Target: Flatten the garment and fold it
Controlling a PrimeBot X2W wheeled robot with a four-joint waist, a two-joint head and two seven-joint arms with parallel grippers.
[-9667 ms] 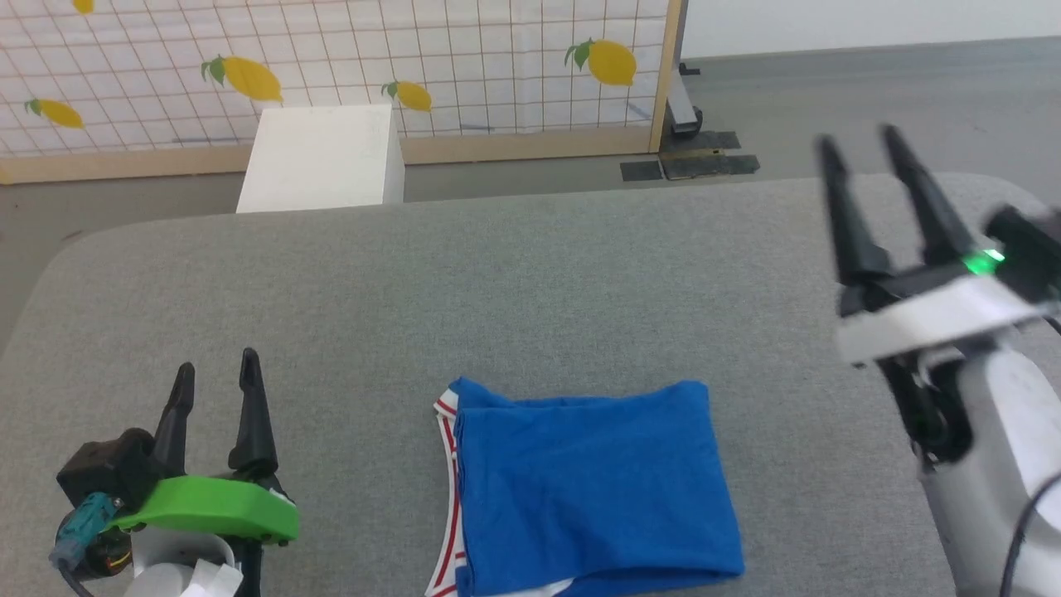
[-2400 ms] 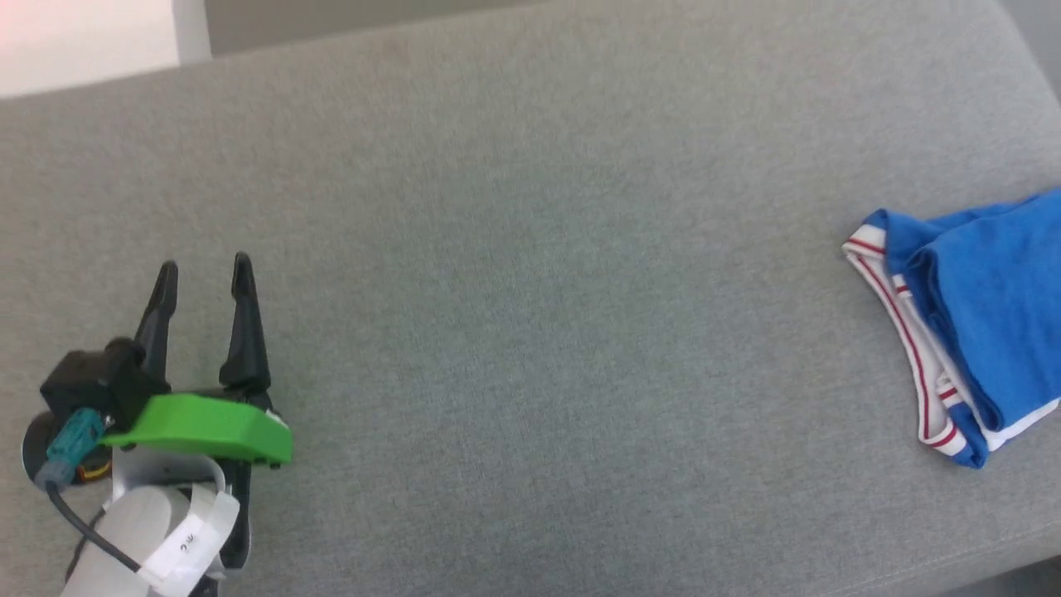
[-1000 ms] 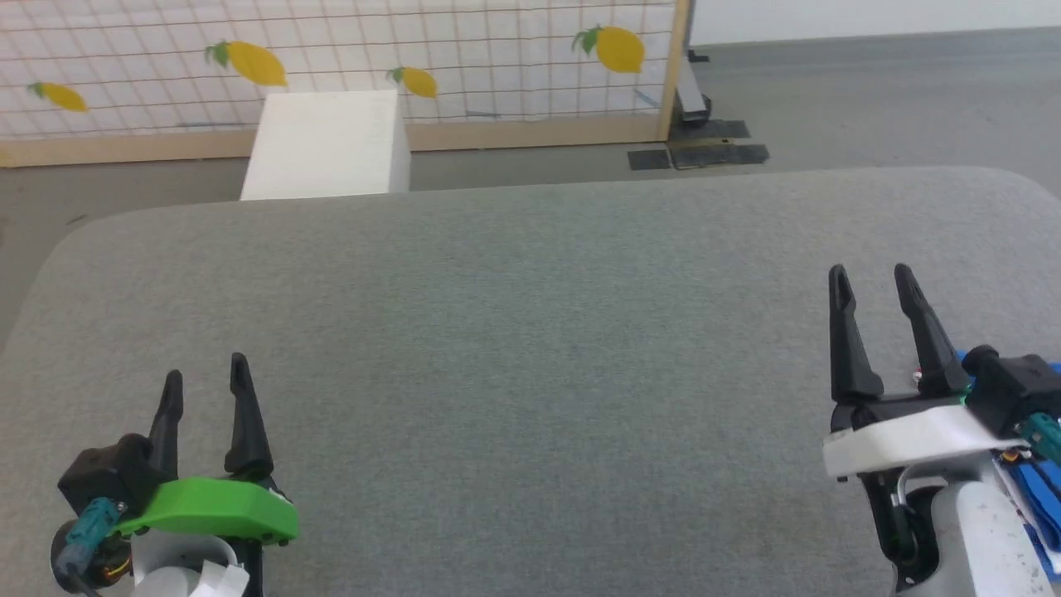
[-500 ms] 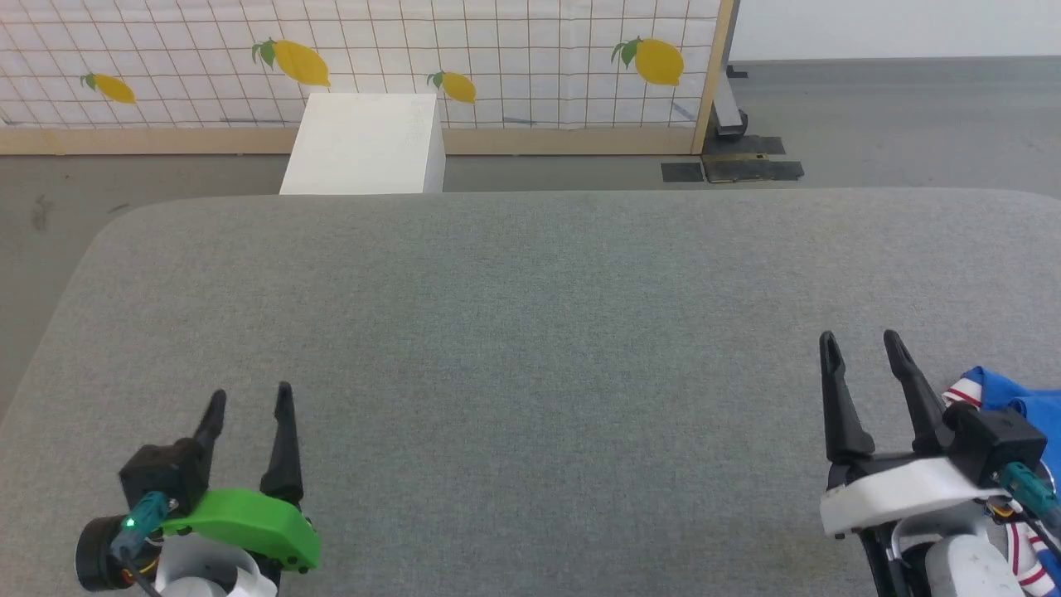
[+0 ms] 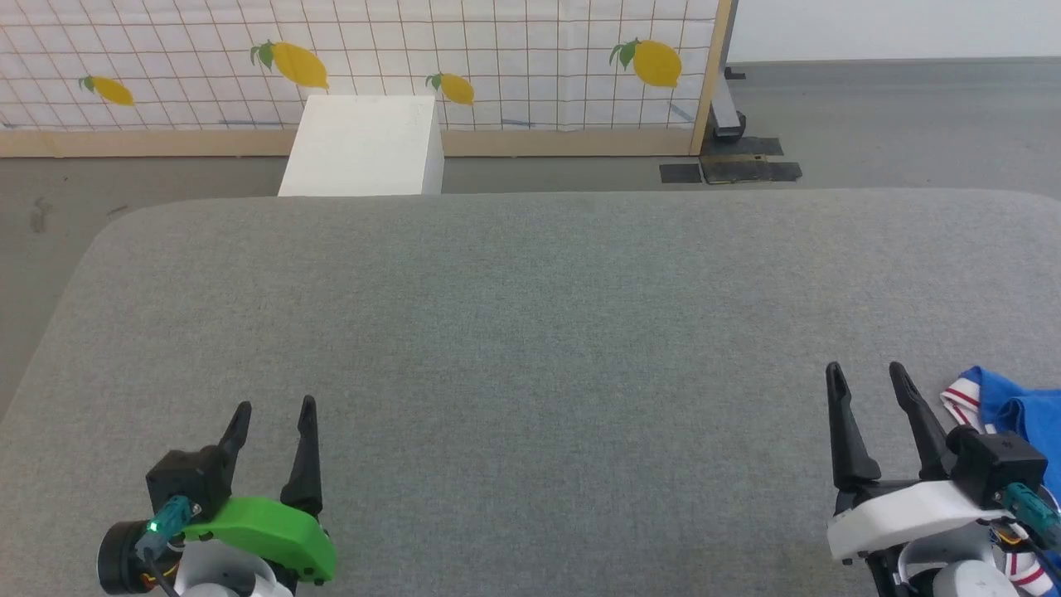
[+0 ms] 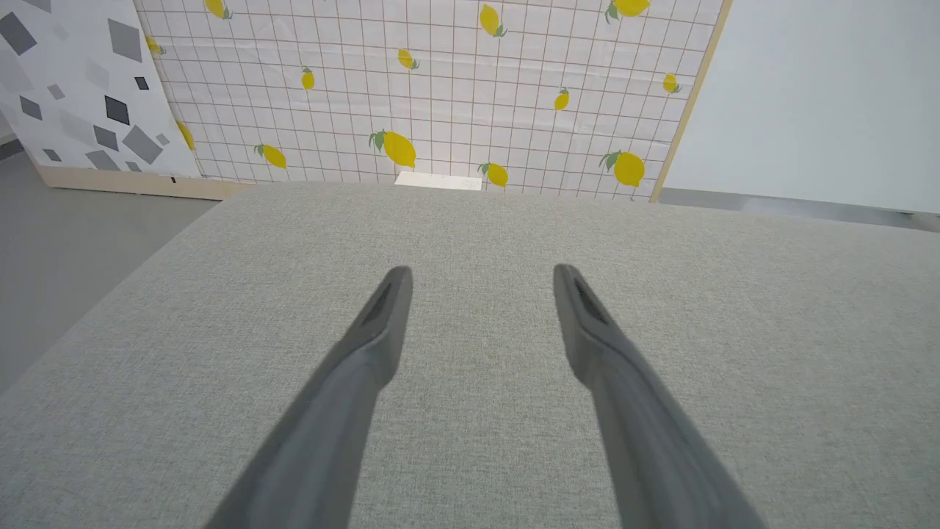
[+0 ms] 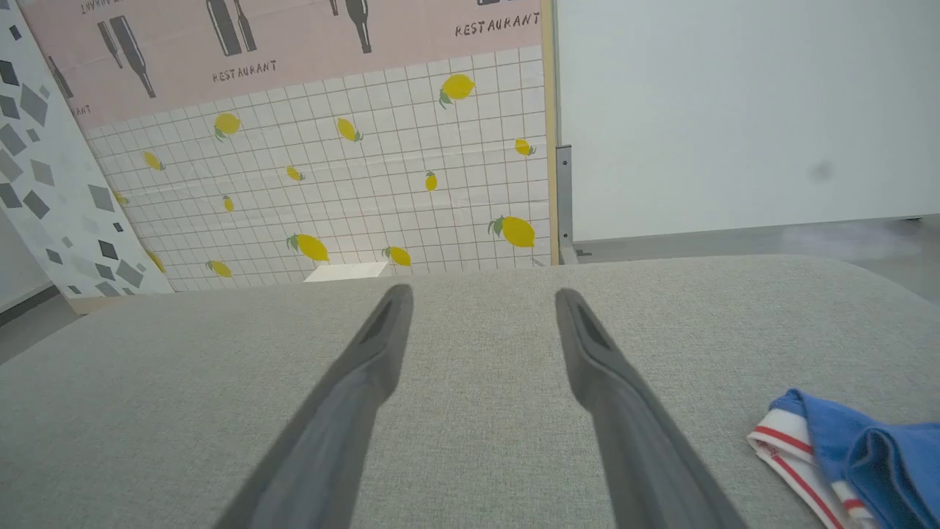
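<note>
Arms hovered above the near edge of the grey table [image 5: 530, 332], one on each side, fingers pointing toward the far edge. The left gripper [image 5: 275, 404] and the right gripper [image 5: 864, 367], two in all, both stood wide open and held nothing. One blue shirt [image 5: 1007, 406] lay bunched on the table just beside the right gripper. One white box [image 5: 365, 145] stood behind the table

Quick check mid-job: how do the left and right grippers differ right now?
The left gripper has a green mount; the right gripper has a white mount. The garment lies just beside the right gripper, while the left gripper has bare grey surface around it. Both are open and hold nothing.
</note>
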